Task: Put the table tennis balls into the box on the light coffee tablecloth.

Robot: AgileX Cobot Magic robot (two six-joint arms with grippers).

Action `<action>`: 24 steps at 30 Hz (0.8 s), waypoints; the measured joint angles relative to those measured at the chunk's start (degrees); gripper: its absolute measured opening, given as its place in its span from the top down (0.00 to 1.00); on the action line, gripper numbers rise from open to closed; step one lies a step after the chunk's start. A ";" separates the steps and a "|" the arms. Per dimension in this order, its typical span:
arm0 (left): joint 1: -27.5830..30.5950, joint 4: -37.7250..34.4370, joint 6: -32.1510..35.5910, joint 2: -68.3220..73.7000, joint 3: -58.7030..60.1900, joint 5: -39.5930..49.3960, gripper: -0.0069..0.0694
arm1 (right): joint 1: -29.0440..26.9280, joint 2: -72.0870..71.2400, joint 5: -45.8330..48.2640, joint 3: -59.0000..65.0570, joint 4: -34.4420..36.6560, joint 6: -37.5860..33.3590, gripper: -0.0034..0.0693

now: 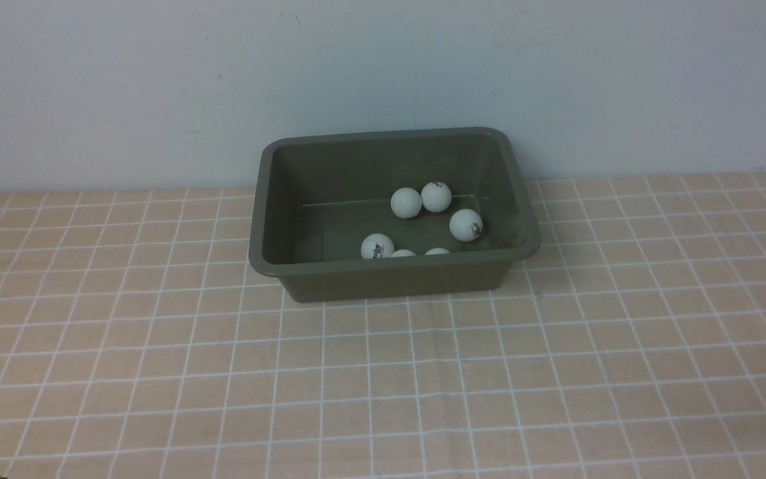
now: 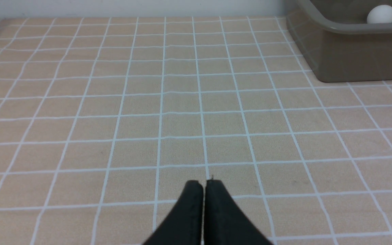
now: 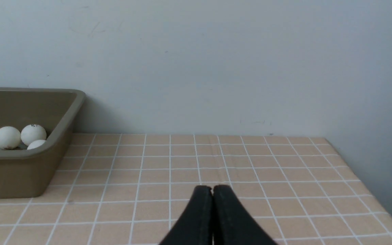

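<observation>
all six table tennis balls [image 1: 406, 203] sit inside the box [image 1: 389, 266], clustered toward its right half, two of them peeking just over the near rim. the box rests on the light coffee tablecloth [image 1: 383, 386], up against the wall [image 1: 157, 80]. the left gripper [image 2: 204, 185] hangs over bare cloth, well apart from the box, fingers pressed together with nothing between them. the right gripper [image 3: 212, 190] is the same, closed up and empty, off to the box's other side.

No text can be read anywhere. Small dark printed marks sit on some small matte white table tennis balls [image 1: 377, 247], too blurred to make out.
</observation>
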 joint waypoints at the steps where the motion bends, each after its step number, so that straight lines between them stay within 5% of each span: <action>1: 0.00 0.00 0.00 0.00 0.00 0.00 0.97 | 0.05 -0.51 -3.06 3.42 1.23 -0.02 0.97; 24: 0.00 0.00 0.00 0.00 0.00 0.00 0.97 | 0.69 -0.53 4.02 5.90 -0.13 -0.47 0.97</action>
